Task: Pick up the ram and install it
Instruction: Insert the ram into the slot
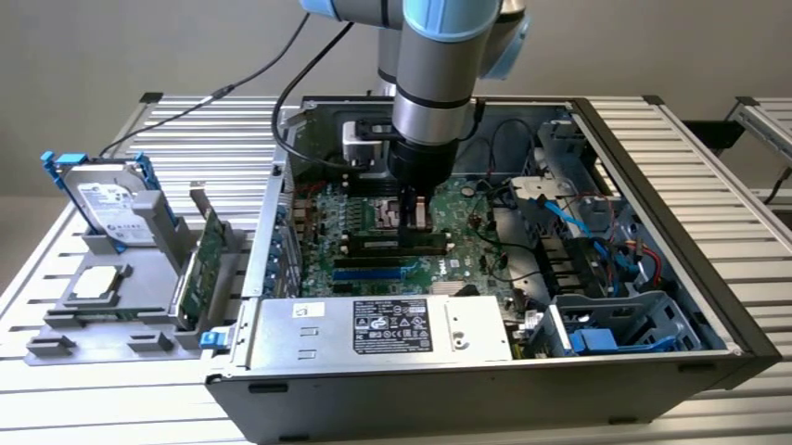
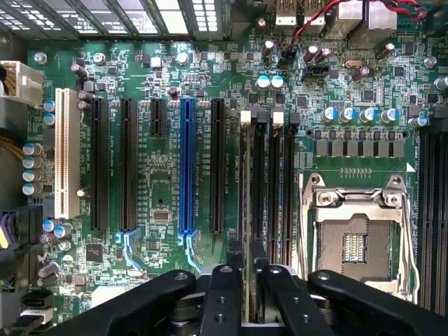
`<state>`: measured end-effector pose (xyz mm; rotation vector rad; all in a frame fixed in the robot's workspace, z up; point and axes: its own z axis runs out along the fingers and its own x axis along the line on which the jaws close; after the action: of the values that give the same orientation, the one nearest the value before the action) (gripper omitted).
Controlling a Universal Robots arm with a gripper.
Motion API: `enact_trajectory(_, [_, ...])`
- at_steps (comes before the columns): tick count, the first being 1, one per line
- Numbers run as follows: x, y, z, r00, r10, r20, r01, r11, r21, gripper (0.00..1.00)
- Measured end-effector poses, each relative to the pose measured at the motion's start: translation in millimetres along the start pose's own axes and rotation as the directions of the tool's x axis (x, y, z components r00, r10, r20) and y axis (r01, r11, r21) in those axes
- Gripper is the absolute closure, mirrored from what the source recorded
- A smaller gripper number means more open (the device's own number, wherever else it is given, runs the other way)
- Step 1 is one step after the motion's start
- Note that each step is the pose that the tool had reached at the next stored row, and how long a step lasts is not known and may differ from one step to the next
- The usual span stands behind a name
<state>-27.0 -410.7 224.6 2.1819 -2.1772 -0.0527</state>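
Item 1, ram [image 2: 246, 210]: you see it edge-on, standing upright in a memory slot on the motherboard [image 2: 161, 189]. Its slot bank lies between the black expansion slots and the CPU socket [image 2: 353, 234].

Item 2, pincer [image 2: 250, 276]: it sits directly over the ram, straddling the stick near its middle. You cannot tell whether it grips the stick or stands loose around it.

Item 3, arm [image 1: 433, 83]: it reaches down into the open case [image 1: 730, 315], which lies on the slatted tabletop [image 1: 693, 139].

Item 4, blue slot [image 2: 186, 168]: it sits among the black ones, apart from the ram.

Item 5, power supply [image 1: 384, 326]: in the exterior view it is at 6 o'clock of the pincer.

Item 6, grey rack [image 1: 74, 320]: in the exterior view it is at 9 o'clock of the case. It carries:
- a hard drive [image 1: 114, 199] with blue rails, on edge
- a green card [image 1: 204, 264], upright near the case wall
- a square chip [image 1: 99, 283], lying flat
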Motion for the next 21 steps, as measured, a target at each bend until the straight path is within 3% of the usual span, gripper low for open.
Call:
enact_trajectory(6, [-1.6, 0.1, 0.0, 1.0, 0.0, -0.0002, 0.0, 1.0, -0.0001, 0.56])
enact_trajectory(10, [-1.9, 1.1, -2.6, 1.0, 0.001, -0.0001, -0.001, 1.0, -0.0001, 0.56])
enact_trajectory(19, [-1.6, 5.4, -19.4, 1.0, 0.0, -0.0002, 0.0, 1.0, -0.0012, 0.56])
enact_trajectory(21, [-1.7, 5.5, -19.5, 1.0, 0.001, 0.0, -0.001, 1.0, -0.0013, 0.64])
